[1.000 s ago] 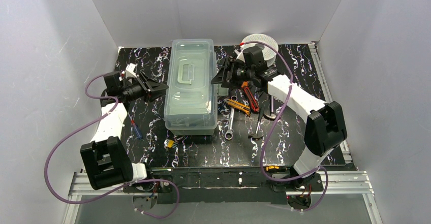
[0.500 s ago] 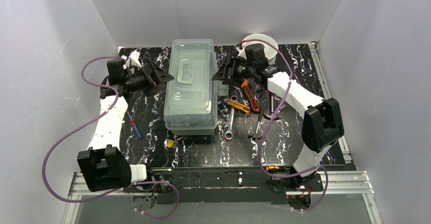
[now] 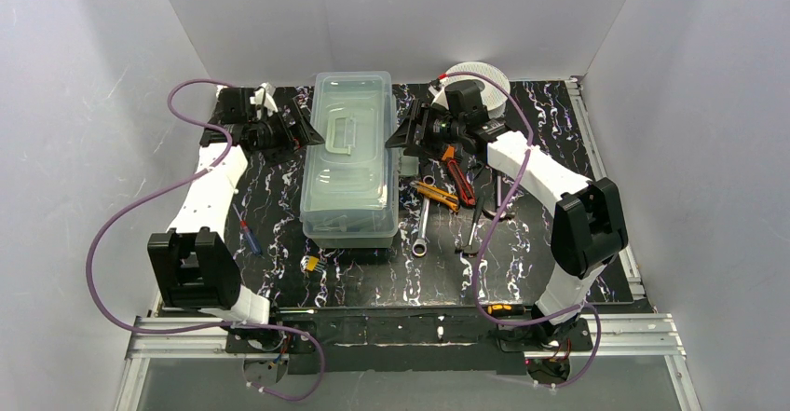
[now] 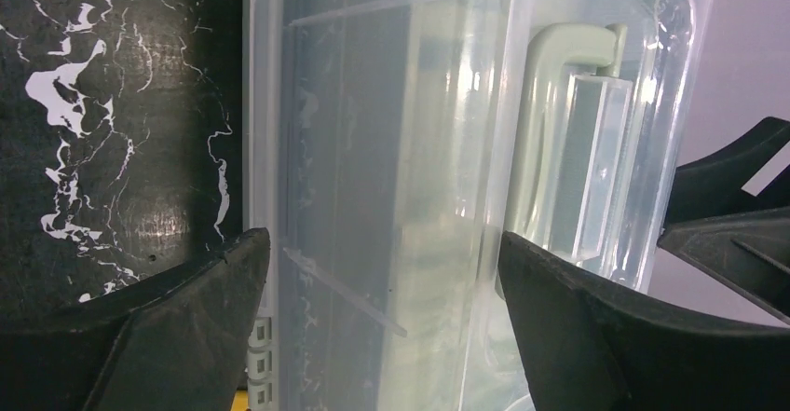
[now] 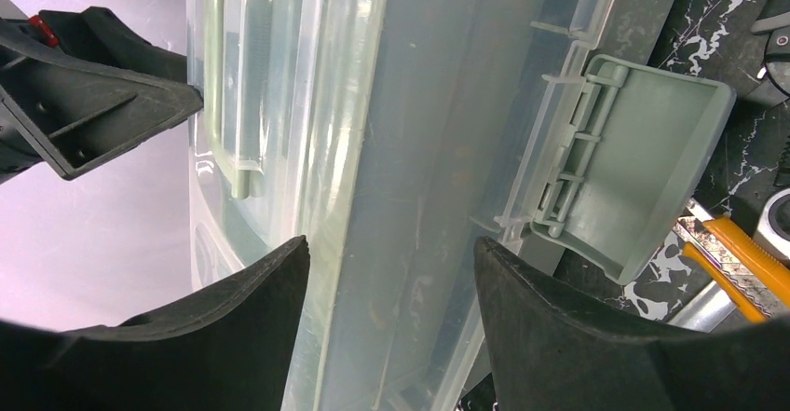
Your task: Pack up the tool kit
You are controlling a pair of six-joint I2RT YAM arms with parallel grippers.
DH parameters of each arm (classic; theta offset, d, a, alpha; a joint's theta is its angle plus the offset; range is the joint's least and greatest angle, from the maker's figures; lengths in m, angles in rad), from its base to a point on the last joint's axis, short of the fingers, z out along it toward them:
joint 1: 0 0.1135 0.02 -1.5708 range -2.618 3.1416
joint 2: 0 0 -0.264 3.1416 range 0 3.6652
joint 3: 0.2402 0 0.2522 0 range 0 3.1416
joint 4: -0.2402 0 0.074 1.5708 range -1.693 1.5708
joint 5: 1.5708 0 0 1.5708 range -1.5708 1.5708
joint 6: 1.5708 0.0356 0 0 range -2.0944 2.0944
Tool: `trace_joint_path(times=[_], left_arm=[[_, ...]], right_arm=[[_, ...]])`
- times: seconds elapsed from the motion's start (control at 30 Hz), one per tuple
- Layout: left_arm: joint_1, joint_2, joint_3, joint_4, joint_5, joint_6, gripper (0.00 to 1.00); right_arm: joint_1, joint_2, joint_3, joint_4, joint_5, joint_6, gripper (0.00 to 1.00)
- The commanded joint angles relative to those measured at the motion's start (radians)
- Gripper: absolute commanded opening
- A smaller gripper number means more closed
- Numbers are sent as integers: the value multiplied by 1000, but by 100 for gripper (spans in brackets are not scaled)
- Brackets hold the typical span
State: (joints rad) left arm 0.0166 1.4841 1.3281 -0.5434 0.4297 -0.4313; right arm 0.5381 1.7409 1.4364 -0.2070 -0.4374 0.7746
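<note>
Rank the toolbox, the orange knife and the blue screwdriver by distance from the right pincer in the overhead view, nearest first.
1. Toolbox, directly beside the right pincer.
2. Orange knife, nearer the bases, right of the toolbox.
3. Blue screwdriver, beyond the toolbox, on its left.

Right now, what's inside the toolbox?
Through the translucent lid of the toolbox no tool shows, only pale plastic. The lid blurs the bottom, so small items cannot be ruled out. Knife and wrench lie outside, to its right.
</note>
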Motion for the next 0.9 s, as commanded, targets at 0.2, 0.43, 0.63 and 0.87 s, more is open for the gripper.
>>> trace_joint_path(times=[0.2, 0.43, 0.63, 0.87], left_arm=[[-2, 58, 19, -83, -68, 56, 83], [-23, 80, -32, -86, -47, 40, 16], [93, 114, -144, 78, 302, -89, 6], [162, 118, -218, 159, 427, -136, 9]], right_arm=[[3, 9, 24, 27, -7, -11, 72], [-1, -4, 27, 8, 22, -24, 72], [-40, -33, 5, 8, 12, -31, 72], [-86, -10, -38, 39, -22, -10, 72]])
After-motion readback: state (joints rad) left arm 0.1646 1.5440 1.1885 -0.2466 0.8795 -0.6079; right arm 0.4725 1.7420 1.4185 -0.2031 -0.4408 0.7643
